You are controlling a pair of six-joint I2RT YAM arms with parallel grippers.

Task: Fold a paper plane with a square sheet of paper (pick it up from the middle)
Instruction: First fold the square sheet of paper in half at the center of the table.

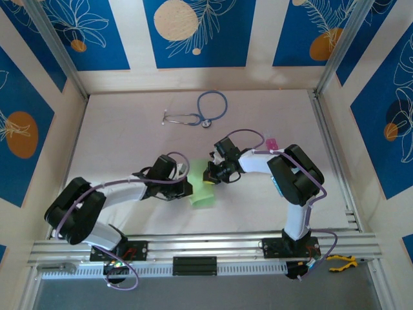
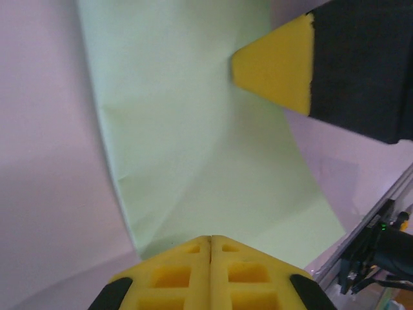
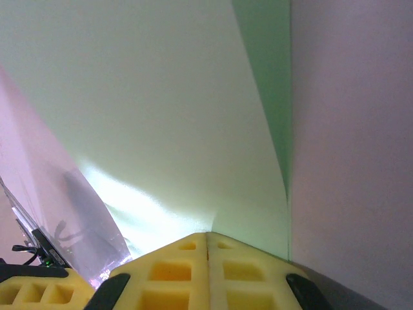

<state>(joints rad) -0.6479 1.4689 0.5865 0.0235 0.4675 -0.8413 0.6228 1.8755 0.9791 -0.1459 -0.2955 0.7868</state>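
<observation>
Overhead view of a pale, pinkish-white table point(image 1: 129, 129) enclosed on three sides by light walls point(image 1: 135, 39) bearing blue panels point(image 1: 200, 26) printed with white leaves and orange or cream discs; an aluminium rail point(image 1: 206, 245) runs along the near edge and carries both arm bases. A stethoscope point(image 1: 197, 115) lies near the far wall, a small pink block point(image 1: 271, 141) sits beside the right arm, and yellow-handled pliers point(image 1: 341, 261) rest at the right end of the rail. The square sheet of paper point(image 1: 201, 194), pale green, lies at the centre of the near half of the table, between the left gripper point(image 1: 187, 188) and the right gripper point(image 1: 210, 174), which meet it from opposite sides. The left wrist view adds what the overhead view cannot resolve: the sheet point(image 2: 193, 129) bows upward off the table point(image 2: 39, 161), its near edge runs into the closed seam of the left gripper point(image 2: 210, 242), and the yellow tip of the right gripper point(image 2: 242, 64) rests on its face. The right wrist view shows the sheet point(image 3: 161, 97) rising steeply from the table point(image 3: 355, 129), a darker green flap point(image 3: 268, 64) along its right side, and the right gripper point(image 3: 208, 236) pressed closed on the paper's face.
</observation>
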